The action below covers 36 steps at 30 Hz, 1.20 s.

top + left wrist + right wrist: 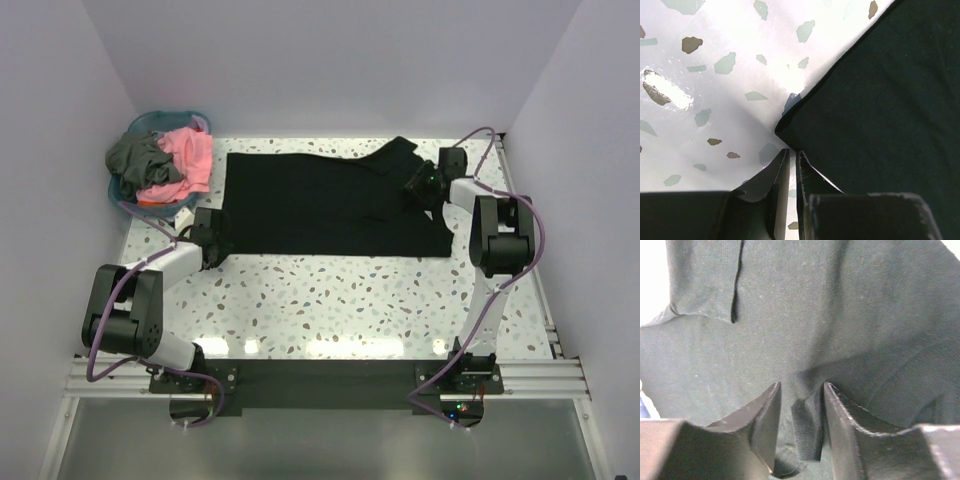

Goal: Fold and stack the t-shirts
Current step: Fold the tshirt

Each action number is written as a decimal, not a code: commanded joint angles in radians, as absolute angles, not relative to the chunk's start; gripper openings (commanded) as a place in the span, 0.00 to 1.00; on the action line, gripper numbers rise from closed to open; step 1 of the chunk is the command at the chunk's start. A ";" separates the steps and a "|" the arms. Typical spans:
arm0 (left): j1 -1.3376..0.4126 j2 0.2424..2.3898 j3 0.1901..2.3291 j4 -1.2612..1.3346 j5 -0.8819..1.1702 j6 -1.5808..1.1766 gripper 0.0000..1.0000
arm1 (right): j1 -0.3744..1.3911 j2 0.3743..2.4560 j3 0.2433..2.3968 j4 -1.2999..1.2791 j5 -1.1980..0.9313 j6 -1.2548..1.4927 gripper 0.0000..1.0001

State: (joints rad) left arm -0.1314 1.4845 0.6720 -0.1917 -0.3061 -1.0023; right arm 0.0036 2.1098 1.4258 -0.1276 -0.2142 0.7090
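Note:
The large black t-shirt (320, 205) lies spread flat across the back half of the table. My left gripper (212, 240) is low at its near left corner. In the left wrist view the jaws (792, 152) stand almost together with only bare table showing in the slit, and the shirt's corner (785, 125) lies just beyond the tips. My right gripper (422, 187) is down on the shirt's right side. Its jaws (801, 387) stand apart around a raised fold of black cloth (807, 425) that lies against the right finger. The coral pink t-shirt (190, 155) and the dark grey t-shirt (135, 155) are heaped in the basket.
The round blue basket (150, 122) stands at the back left corner against the wall. The speckled white table (350, 300) stretches from the shirt's near hem toward the arm bases. Walls close in the left, back and right sides.

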 commanded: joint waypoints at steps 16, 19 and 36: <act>-0.123 1.511 0.660 -0.213 -0.314 -0.979 0.14 | 0.003 2.045 1.304 -0.040 -0.307 0.744 0.54; -0.123 1.508 0.660 -0.213 -0.316 -0.979 0.14 | 0.003 2.026 1.295 -0.043 -0.295 0.745 0.46; -0.117 1.470 0.657 -0.248 -0.339 -0.979 0.14 | -0.054 2.025 1.316 -0.196 -0.216 0.772 0.06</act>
